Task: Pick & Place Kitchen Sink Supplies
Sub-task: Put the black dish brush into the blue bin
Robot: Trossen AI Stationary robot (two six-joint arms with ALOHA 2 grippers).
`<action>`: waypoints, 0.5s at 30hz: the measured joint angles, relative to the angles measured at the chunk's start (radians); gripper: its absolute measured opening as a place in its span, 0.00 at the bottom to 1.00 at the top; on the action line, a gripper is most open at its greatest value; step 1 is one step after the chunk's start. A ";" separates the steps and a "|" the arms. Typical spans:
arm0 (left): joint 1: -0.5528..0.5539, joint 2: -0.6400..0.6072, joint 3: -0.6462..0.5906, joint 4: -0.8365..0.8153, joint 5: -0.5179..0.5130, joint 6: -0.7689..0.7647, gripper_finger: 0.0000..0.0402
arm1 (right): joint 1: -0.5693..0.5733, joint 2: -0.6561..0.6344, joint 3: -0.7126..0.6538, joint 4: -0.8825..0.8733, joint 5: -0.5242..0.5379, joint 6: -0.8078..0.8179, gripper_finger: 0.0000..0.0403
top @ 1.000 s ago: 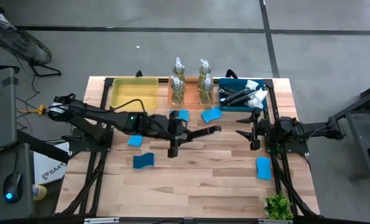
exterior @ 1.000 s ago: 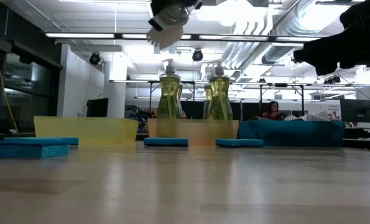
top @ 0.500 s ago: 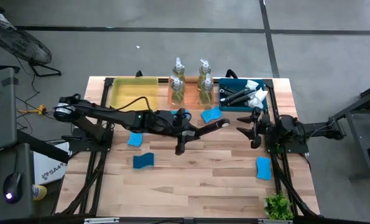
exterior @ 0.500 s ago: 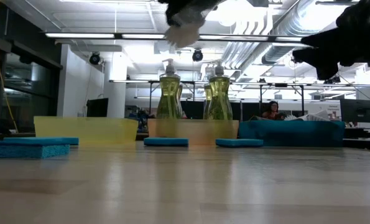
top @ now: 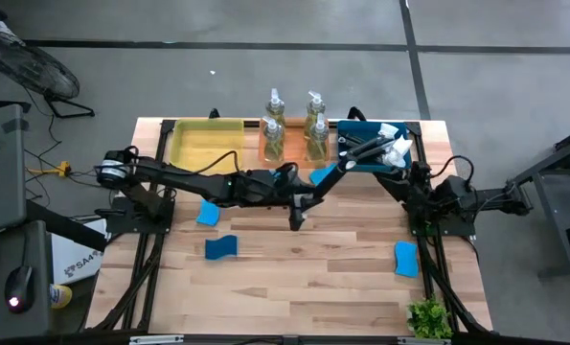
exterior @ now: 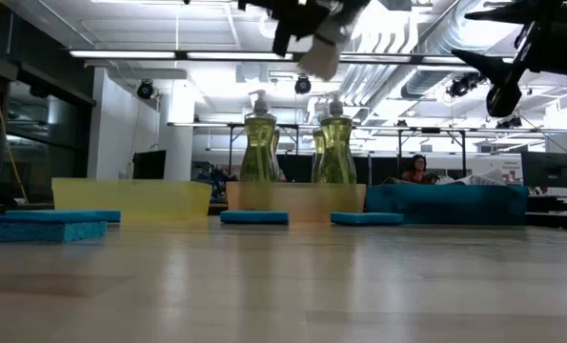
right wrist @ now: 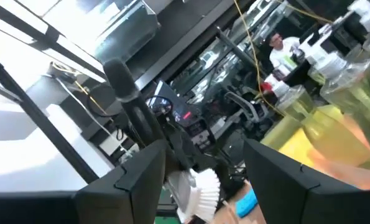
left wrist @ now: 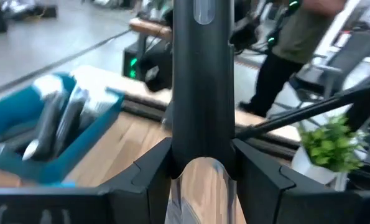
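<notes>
My left gripper reaches over the table's middle, shut on a dish brush with a dark handle. The brush's white head shows high in the low view, and again in the right wrist view. My right gripper is open near the blue tray, which holds other brushes. Soap bottles stand in the orange tray. Blue sponges lie flat on the wood. My left gripper pinches the brush's dark handle between its two fingers, one on each side. The handle runs on ahead of the fingers, along them. The brush is lifted clear of the table, with its white head below the gripper.
A yellow tray sits at the far left beside the orange one. Another sponge lies in front of the trays, under the left arm. A green plant stands at the near right corner. People show in the room behind.
My left gripper has carried the brush toward the table's right, closer to the blue tray, keeping it lifted. The brush has swung with it, its far end now beside the tray. My right gripper has turned and drawn slightly toward the far edge.
</notes>
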 joint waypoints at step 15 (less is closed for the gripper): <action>-0.001 0.040 0.002 0.157 -0.032 -0.053 0.37 | 0.000 0.002 0.001 0.207 -0.150 -0.086 0.52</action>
